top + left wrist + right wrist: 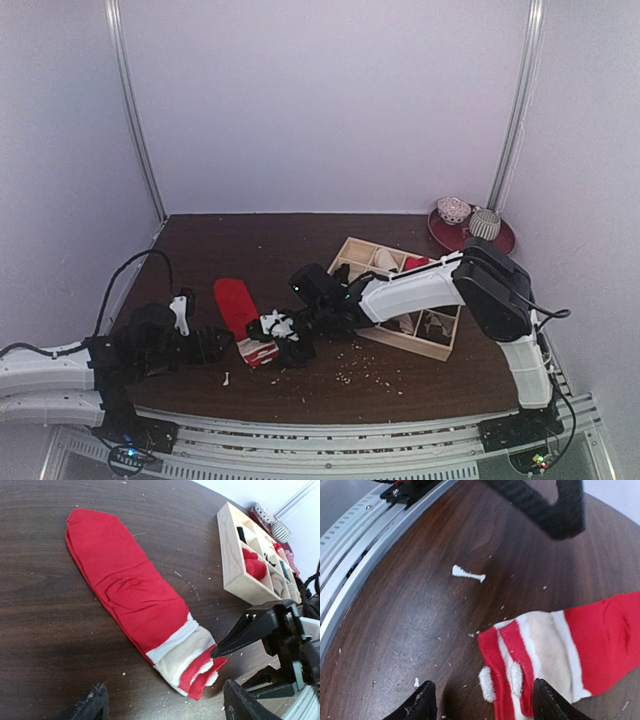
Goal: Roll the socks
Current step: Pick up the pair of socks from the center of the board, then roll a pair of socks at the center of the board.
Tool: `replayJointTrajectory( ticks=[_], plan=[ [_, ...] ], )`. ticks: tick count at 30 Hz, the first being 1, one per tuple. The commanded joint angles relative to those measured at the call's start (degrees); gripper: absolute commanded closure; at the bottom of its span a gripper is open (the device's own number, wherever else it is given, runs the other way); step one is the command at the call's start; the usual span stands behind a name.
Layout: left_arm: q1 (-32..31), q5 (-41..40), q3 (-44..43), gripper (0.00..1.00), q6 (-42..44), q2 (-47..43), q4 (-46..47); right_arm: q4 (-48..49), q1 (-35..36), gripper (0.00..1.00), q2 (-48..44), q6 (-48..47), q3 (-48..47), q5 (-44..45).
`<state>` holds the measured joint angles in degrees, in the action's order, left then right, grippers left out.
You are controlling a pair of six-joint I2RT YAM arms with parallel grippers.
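Socks: only the red sock (237, 303) is clear in view, lying flat on the table (300, 240) at about 8 o'clock from table centre. Its toe points to 11 o'clock and its striped cuff (540, 650) to 5 o'clock. The toe edge looks double-layered, but I can't tell if that's a stacked pair. I can't pick out a magenta sock.

Left gripper (165, 702): jaws wide apart, nothing in them, sitting off the cuff end on the near side, not touching fabric.

Right gripper (482, 702): jaws parted and straddling the cuff edge, not closed on it. From the left wrist view one fingertip (216, 652) is at the cuff's edge, touching or nearly so.

Step, my read: pre-grasp at the cuff, with no turn of the roll made yet.

Next move needs:
- the right jaws to close on the cuff edge, taking all layers
- a tight turn over toward the toe at 11 o'clock
- the left gripper to come in and pin or feed the roll so it doesn't spring open

The wooden box (230, 555) at 3 o'clock of the sock is near the right arm, so watch clearance.
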<state>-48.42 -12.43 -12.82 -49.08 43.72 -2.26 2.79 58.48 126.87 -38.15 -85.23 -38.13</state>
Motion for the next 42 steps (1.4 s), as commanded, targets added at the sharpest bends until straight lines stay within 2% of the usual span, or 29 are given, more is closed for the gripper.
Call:
replayJointTrajectory(
  ticks=[1, 6, 9, 11, 15, 18, 22, 25, 27, 30, 37, 40, 42],
  plan=[
    [-0.12, 0.44, 0.99, 0.21, 3.54, -0.57, -0.23, -8.11, -0.66, 0.35, 2.78, -3.39, -2.99, -3.67],
    [-0.09, 1.61, 1.22, 0.22, 5.26, -0.19, 1.25, -7.41, -0.72, 0.38, 5.38, -2.65, -4.15, 0.42],
    [-0.09, 2.48, 3.29, 0.23, 6.56, 0.32, 2.43, -5.8, -0.79, 0.45, 5.67, -1.17, -3.43, 2.68],
    [-0.09, 3.51, 3.87, 0.24, 8.12, 0.69, 3.82, -4.69, -0.79, 0.52, 5.36, 0.01, -2.04, 4.02],
    [-0.16, 6.34, 6.4, 0.26, 12.23, 0.84, 9.3, -6.52, -0.77, 0.72, 5.31, 5.0, -1.43, 5.24],
    [-1.07, 6.89, 7.92, 0.27, 14.55, 1.07, 13.68, -8.87, -0.57, 0.79, 4.43, 12.87, -1.08, 5.74],
    [-5.79, 4.31, 8.7, 0.2, 19.42, 1.1, 19.94, -9.57, -0.55, 0.82, 1.47, 25.37, 3.11, 5.71],
    [-10.98, 0.91, 9.18, 0.16, 25.39, 2.26, 24.99, -7.45, -0.24, 0.83, -0.71, 33.21, 7.29, 1.47],
    [-14.44, -1.04, 9.3, 0.06, 29.34, 4.13, 28.76, -5.88, 0.34, 0.83, -1.59, 36.72, 9.27, -0.5],
    [-18.66, -3.21, 8.98, 0.03, 35.67, 8.51, 34.44, -5.73, 0.87, 0.83, -2.01, 38.81, 10.08, -0.54],
    [-20.76, -0.71, 9.11, 0.06, 41.93, 20.66, 47.71, -10.13, 0.84, 0.84, -0.41, 41.09, 6.31, -5.5],
    [-21.01, 0.38, 9.57, 0.12, 43.58, 25.27, 52.92, -14.24, 0.72, 0.84, 1.05, 40.04, 4.22, -7.29],
    [-21.01, 2.06, 9.53, 0.2, 44.73, 28.66, 55.7, -16.95, 0.56, 0.83, 2.13, 39.2, 2.52, -8.36]
  ],
)
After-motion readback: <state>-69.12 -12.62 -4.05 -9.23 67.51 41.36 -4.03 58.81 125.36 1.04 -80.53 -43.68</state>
